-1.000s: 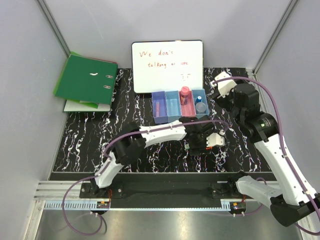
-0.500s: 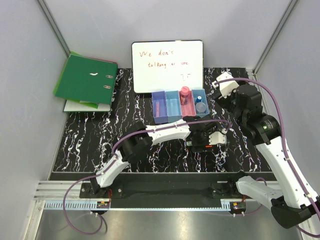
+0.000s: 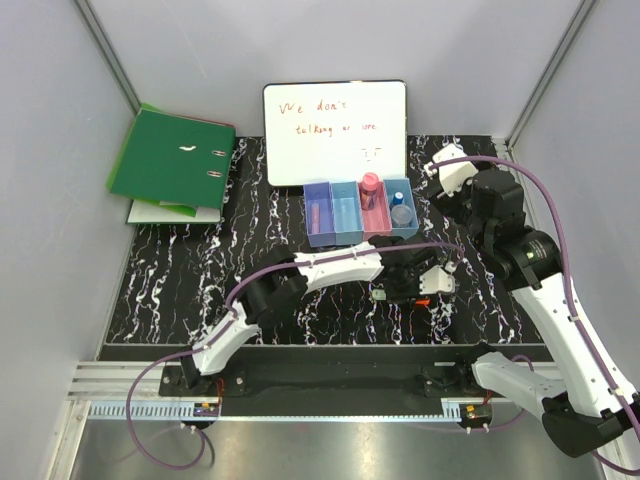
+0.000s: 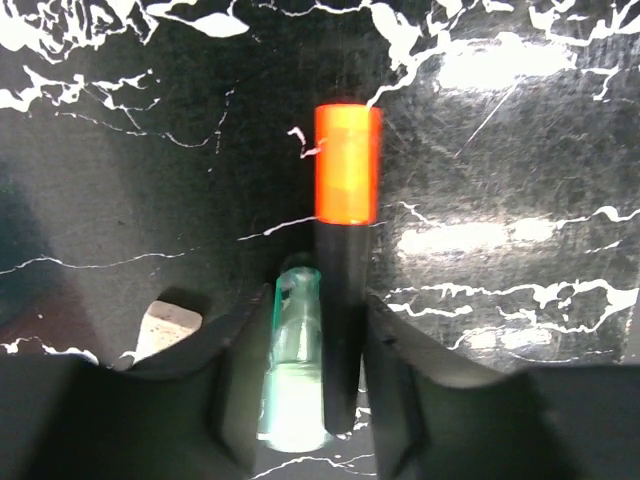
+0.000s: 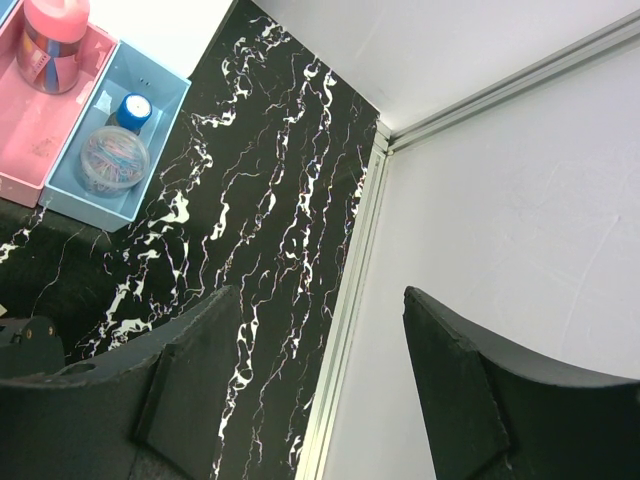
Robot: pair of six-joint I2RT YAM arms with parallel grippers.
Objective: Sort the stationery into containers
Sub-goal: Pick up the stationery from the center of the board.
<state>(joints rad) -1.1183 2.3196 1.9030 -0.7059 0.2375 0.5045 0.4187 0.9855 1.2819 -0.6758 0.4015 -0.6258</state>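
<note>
In the left wrist view an orange highlighter (image 4: 346, 165) with a black body lies beside a green highlighter (image 4: 292, 360) on the black marbled table. My left gripper (image 4: 315, 300) is closing on both, one fingertip against each pen. From above, this gripper (image 3: 398, 287) is low, just in front of the bins (image 3: 345, 238). The purple-blue bin holds a lilac marker (image 3: 315, 215). A pink item (image 3: 370, 183) stands in the pink bin (image 5: 40, 125). The right light-blue bin (image 5: 150, 150) holds a blue-capped bottle (image 5: 132, 108) and a round clear tub of paper clips (image 5: 105, 160). My right gripper (image 5: 320, 292) is open and empty, raised near the back right corner.
A whiteboard (image 3: 335, 130) with red writing leans behind the bins. A green ring binder (image 3: 170, 155) lies at the back left on papers. Grey walls close in the table, with a metal rail (image 5: 345, 330) along the right edge.
My left gripper has lowered slightly toward the table. The right arm has barely moved.
</note>
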